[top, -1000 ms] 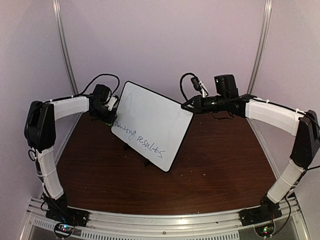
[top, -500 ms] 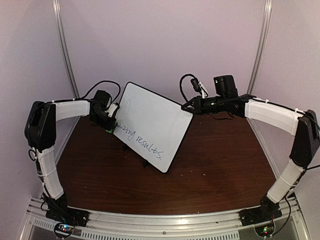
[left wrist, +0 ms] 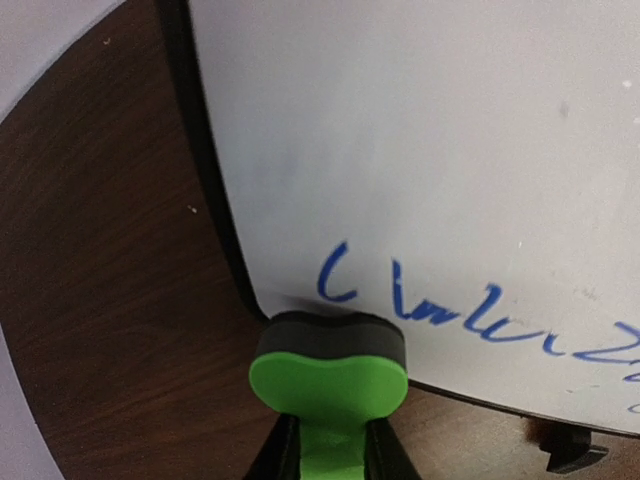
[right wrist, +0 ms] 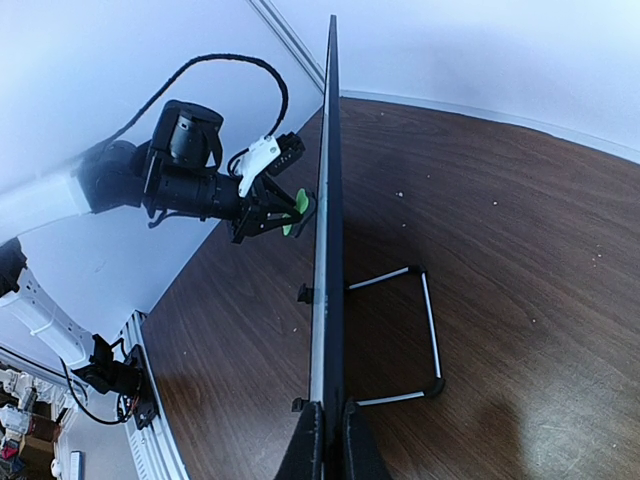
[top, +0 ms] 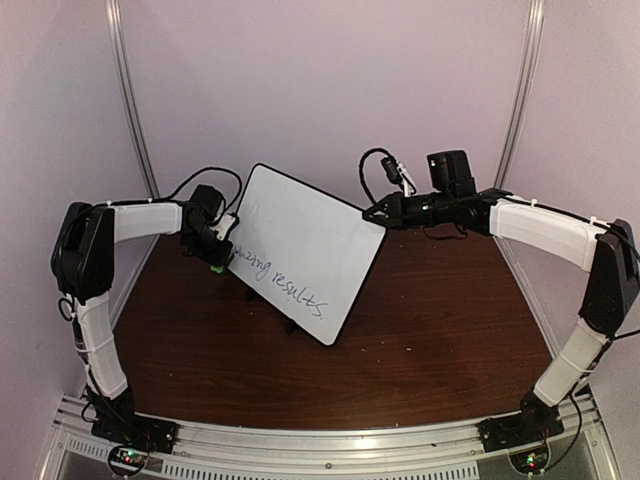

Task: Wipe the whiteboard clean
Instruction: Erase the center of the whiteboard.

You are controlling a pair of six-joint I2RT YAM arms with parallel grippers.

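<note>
The whiteboard (top: 305, 242) stands tilted on small black feet in the middle of the table, with blue handwriting along its lower part (left wrist: 480, 315). My left gripper (top: 217, 250) is shut on a green eraser (left wrist: 328, 375) with a black felt face. The felt sits at the board's lower left corner, just below the first letter. My right gripper (top: 372, 212) is shut on the board's upper right edge (right wrist: 326, 250). The right wrist view shows the board edge-on, with my left arm beyond it.
The brown wooden table (top: 440, 320) carries the board. A wire stand (right wrist: 425, 335) props the board from behind. White walls close in at the back and sides. A metal rail (top: 330, 450) runs along the near edge.
My left gripper with the eraser has moved down and slightly right along the board's left edge, to the start of the writing. The right gripper has kept its hold.
</note>
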